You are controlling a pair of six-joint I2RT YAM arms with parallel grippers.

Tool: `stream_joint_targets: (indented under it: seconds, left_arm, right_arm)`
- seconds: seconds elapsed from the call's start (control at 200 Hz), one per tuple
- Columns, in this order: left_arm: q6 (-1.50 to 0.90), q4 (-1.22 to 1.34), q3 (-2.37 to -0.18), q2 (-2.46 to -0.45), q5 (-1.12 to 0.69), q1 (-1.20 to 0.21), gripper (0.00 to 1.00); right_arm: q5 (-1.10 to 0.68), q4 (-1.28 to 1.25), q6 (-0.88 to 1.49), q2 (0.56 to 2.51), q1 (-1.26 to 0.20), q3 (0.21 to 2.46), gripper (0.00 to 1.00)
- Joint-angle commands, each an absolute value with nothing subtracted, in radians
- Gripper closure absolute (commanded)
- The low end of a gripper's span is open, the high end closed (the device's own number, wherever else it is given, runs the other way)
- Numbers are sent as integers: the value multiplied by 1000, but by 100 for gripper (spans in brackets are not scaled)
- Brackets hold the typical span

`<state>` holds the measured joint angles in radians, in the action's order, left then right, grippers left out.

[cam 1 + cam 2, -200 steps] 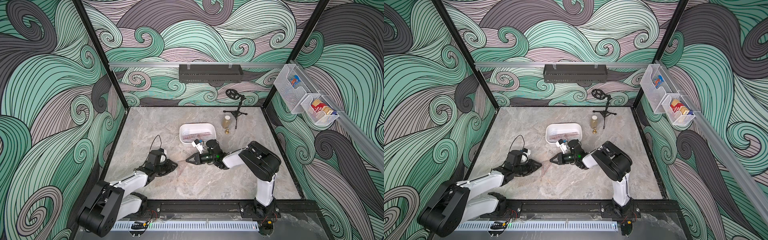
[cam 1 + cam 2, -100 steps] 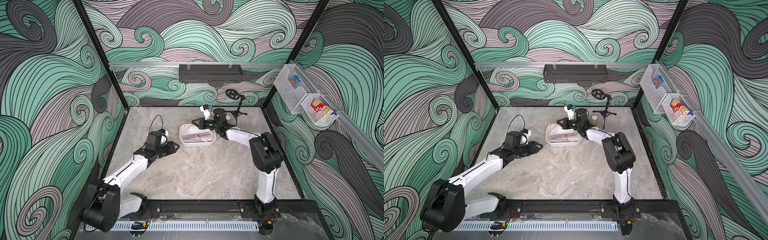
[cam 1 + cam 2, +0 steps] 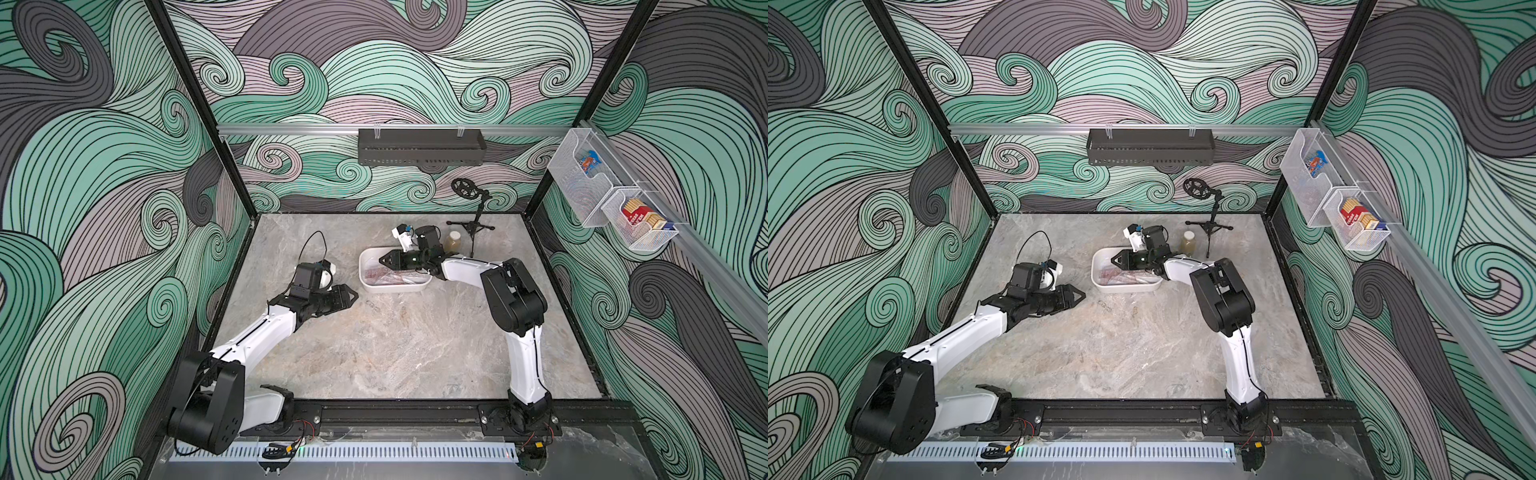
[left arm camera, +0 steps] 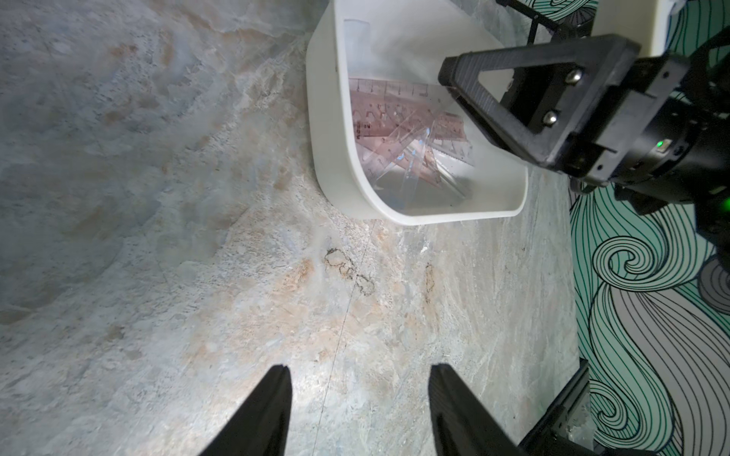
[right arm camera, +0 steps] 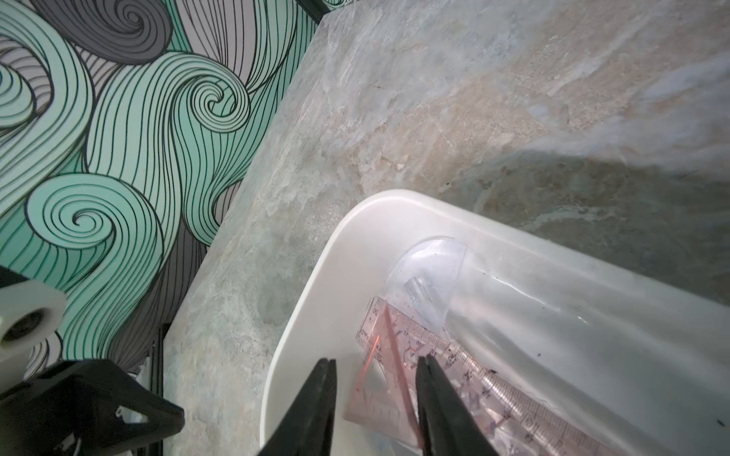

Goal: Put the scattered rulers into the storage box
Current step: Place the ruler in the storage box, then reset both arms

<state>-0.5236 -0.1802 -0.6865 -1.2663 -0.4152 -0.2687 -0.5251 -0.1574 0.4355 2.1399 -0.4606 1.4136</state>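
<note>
- The worktop (image 3: 395,353) looks like grey stone with tan patches. The walls (image 3: 104,166) have green, pink and grey swirls.
- Tiny numbers run along one ruler's edge.
- The rulers (image 4: 395,118) are thin and see-through, reddish-brown or clear. They lie piled in the white storage box (image 3: 395,288), just below the middle of both top views.
- The right hand (image 5: 376,359) is over the box, fingers apart.
- The left hand (image 4: 357,367) is left of the box, fingers wide apart, holding nothing.
</note>
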Motion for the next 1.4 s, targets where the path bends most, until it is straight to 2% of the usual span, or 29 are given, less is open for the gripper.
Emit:
stream_joint_targets:
  seconds: [0.0, 0.06, 0.085, 0.1, 0.13, 0.145, 0.235, 0.275, 0.38, 0.435, 0.5, 0.525, 0.55, 0.585, 0.635, 0.72, 0.836, 0.891, 0.916, 0.976, 1.041, 1.106, 1.161, 1.236, 1.296, 1.396]
  left_arm:
    - [-479, -215, -759, -1247, -405, -261, 28]
    - [-452, -213, -766, -1205, -329, -262, 16]
    - [-430, -198, -760, -1182, -288, -262, 8]
    - [-420, -183, -753, -1166, -256, -262, 3]
    - [-412, -150, -736, -1139, -185, -264, 2]
    - [-413, -131, -727, -1131, -148, -264, 1]
    - [-488, -11, -624, -1086, 91, -264, 1]
    - [-429, 42, -584, -1069, 176, -265, 2]
    - [-361, 122, -480, -1022, 411, -267, 2]
    - [-256, 282, -376, -1012, 401, -265, 1]
    - [-94, 451, -267, -1036, 365, -261, 3]
    - [-67, 527, -223, -1053, 349, -253, 3]
    - [-26, 676, -171, -1080, 322, -229, 2]
    - [-57, 628, -206, -1094, 291, -202, 3]
    - [-45, 763, -205, -1144, 211, -167, 6]
    - [-10, 966, -195, -1249, 156, -150, 5]
    - [5, 1075, -238, -1353, 110, -124, 2]
    - [15, 1101, -262, -1404, 93, -102, 2]
    - [4, 1163, -246, -1443, 73, -83, 1]
    - [-3, 1347, -197, -1545, 27, -52, 1]
    - [-45, 1339, -230, -1579, 33, -24, 1]
    - [-32, 1341, -231, -1580, 1, -16, 1]
    - [-32, 1351, -228, -1585, 1, -15, 1]
    - [-30, 1351, -230, -1586, 1, -16, 1]
    - [-28, 1353, -228, -1586, 0, -16, 1]
    - [-27, 1353, -229, -1585, 0, -15, 1]
  right_arm:
    - [-476, -42, 353, 2036, -464, 1472, 38]
    - [-420, 19, 312, 1964, -465, 1476, 27]
    - [-394, 41, 302, 1930, -465, 1466, 23]
    - [-379, 51, 298, 1908, -465, 1457, 17]
    - [-345, 63, 289, 1859, -466, 1426, 3]
    - [-327, 64, 285, 1830, -467, 1401, 0]
    - [-141, 33, 233, 1626, -473, 1196, 0]
    - [-65, -4, 196, 1520, -471, 1079, 0]
    - [210, -167, -65, 1226, -470, 722, 0]
    - [352, -289, -216, 1090, -468, 532, 0]
    - [615, -602, -210, 970, -414, 306, 0]
    - [606, -669, -160, 922, -370, 248, 0]
    - [477, -704, -148, 877, -320, 211, 0]
    - [386, -806, -144, 837, -265, 146, 0]
    - [495, -1104, -76, 881, -220, 13, 0]
    - [480, -1408, -65, 1128, -117, -52, 0]
    - [486, -1501, -33, 1314, -92, 21, 0]
    - [452, -1561, 34, 1460, -35, 56, 0]
    - [380, -1645, 33, 1524, -5, 61, 0]
    - [298, -1634, 54, 1585, 31, 91, 0]
    - [218, -1296, 50, 1531, 49, 214, 0]
    - [233, -1442, 10, 1574, 19, 188, 0]
    - [267, -1376, -7, 1530, -9, 185, 0]
    - [223, -1426, -25, 1569, -9, 189, 0]
    - [145, -1294, -12, 1553, 20, 241, 0]
    - [132, -1332, -6, 1560, 28, 227, 0]
